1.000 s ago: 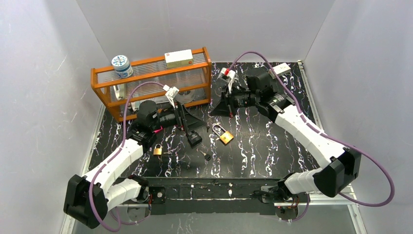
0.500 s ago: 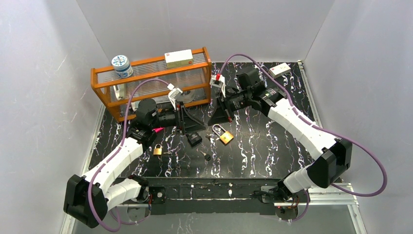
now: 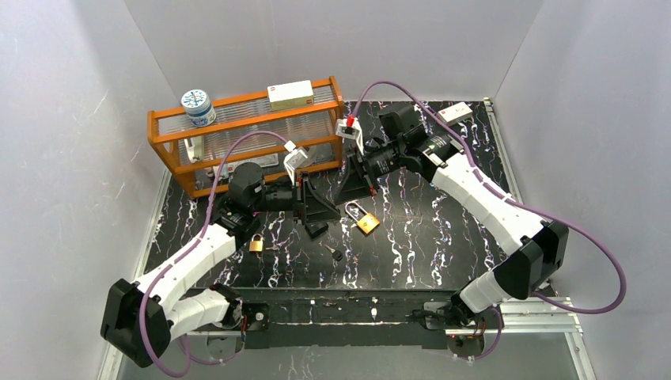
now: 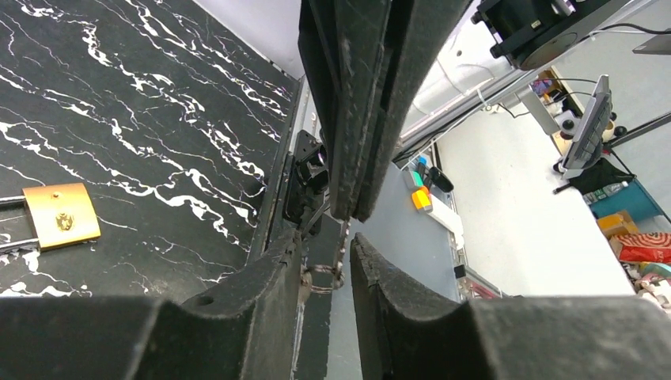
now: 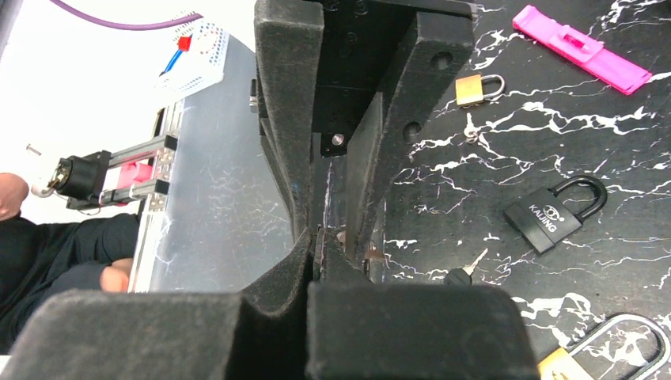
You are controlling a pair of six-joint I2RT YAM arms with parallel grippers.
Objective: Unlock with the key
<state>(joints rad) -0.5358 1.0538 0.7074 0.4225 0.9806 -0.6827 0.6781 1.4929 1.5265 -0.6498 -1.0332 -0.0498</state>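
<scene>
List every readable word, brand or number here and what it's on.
"KAIJING", as best it reads: white letters on the body of the black padlock.
White box on the orange rack: label too small to read.
Jar lid: print too blurred to read.
Small brass padlock: no legible marking.

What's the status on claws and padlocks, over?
Left claw closing, right claw shut, tips facing. Black padlock, large brass padlock, small brass padlock shut; black-headed key loose on table. Nothing blocking them.
</scene>
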